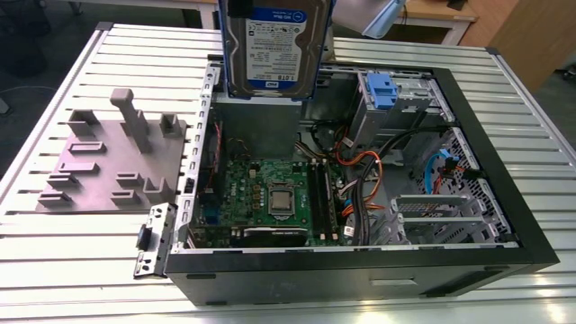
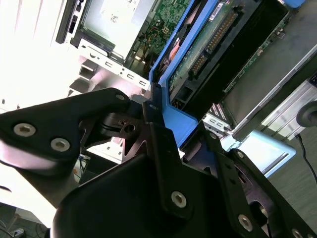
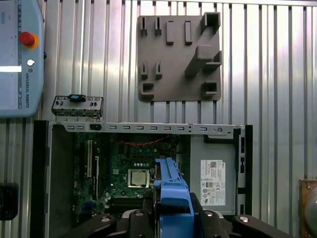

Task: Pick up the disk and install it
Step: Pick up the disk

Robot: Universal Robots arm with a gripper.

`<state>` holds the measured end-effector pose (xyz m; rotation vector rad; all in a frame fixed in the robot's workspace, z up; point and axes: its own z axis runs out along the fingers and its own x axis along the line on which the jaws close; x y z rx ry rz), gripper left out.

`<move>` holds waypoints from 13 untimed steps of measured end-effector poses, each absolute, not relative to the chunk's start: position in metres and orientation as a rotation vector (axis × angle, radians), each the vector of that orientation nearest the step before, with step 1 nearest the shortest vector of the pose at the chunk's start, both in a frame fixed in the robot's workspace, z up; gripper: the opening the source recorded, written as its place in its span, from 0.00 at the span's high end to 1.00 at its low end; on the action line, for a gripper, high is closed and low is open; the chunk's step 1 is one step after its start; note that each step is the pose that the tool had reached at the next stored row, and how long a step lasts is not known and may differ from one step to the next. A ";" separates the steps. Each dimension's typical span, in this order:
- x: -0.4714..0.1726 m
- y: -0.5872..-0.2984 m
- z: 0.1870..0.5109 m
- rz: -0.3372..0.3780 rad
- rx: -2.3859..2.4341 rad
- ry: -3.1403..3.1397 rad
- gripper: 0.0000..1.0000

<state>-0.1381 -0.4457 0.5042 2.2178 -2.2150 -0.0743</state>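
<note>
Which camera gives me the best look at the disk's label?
The exterior view: the disk hangs upright with its label facing the camera. The second wrist view shows its circuit-board side; the first wrist view its blue carrier edge-on.

Blue-framed disk [image 3: 171,184] in the claw [image 3: 172,210] — above the open computer case [image 3: 148,127].

- Probably a robotics lab or workshop
- Slotted aluminium table [image 1: 72,250] bearing an open computer case [image 1: 360,270] and a grey fixture plate [image 3: 173,64]
- Teach pendant [image 3: 20,74] with a red stop button [image 3: 27,38]
</note>
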 end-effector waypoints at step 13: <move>-0.131 -0.446 0.504 -0.074 2.218 -2.215 0.63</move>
